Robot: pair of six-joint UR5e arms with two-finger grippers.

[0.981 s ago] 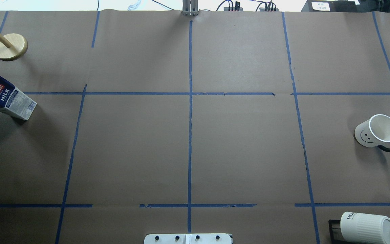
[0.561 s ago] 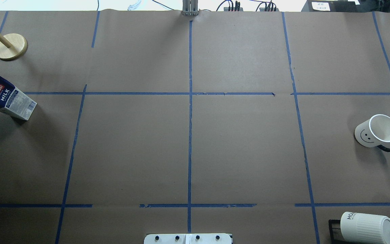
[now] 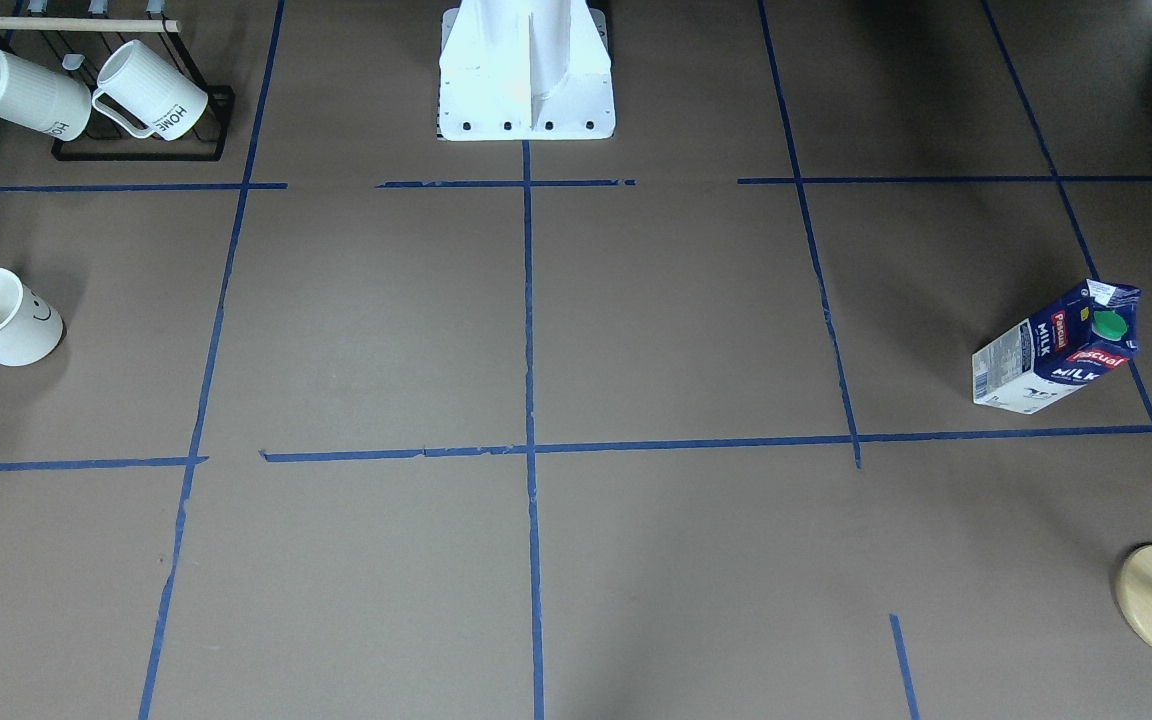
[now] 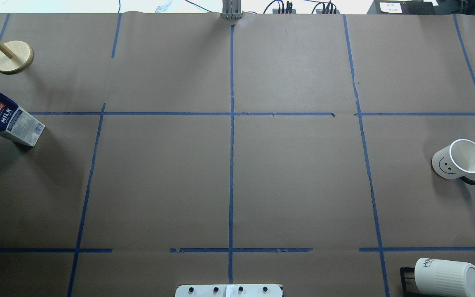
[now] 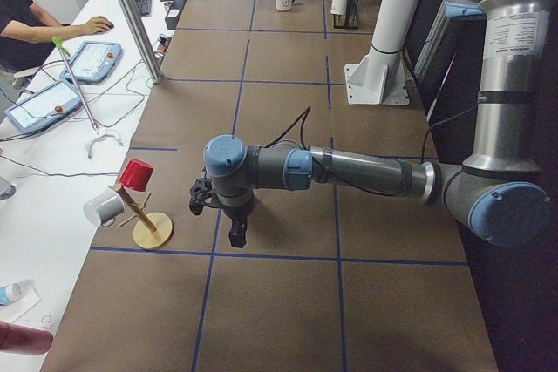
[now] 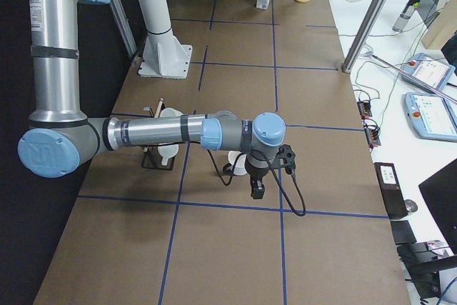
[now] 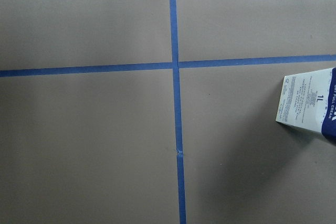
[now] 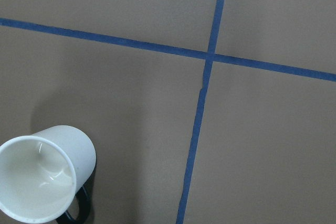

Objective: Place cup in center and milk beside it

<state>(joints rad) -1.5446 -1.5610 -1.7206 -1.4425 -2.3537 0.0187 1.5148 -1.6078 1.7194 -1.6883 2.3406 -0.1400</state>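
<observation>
**Task objects**
- The cup [image 4: 458, 161] stands upright, opening up, near the right edge of the surface [image 4: 159, 185]. Its dark handle faces the near edge and its smiley face faces the middle. In the right wrist view it fills the lower left corner, beside a tape crossing but not touching it.
- The milk [image 4: 8, 119] stands upright at the left edge, closer to the far left corner. Its green cap is on the side facing the edge. The left wrist view shows only part of the carton.
- The center [image 4: 231, 114] is marked by crossed blue tape. It is well apart from both the cup and the milk.

**Grippers**
- The left gripper [image 5: 237, 233] points down above the surface, near the left edge. Only the side view shows it, so it cannot be told whether the jaws are released or clenched.
- The right gripper [image 6: 257, 189] points down near the right edge and partly hides the cup. Its jaw state also cannot be told.

**Other items**
- A wooden stand [image 4: 12, 57] with a round base sits in the far left corner.
- A black rack [image 3: 136, 150] holding two ribbed mugs [image 3: 31, 95] sits in the near right corner.
</observation>
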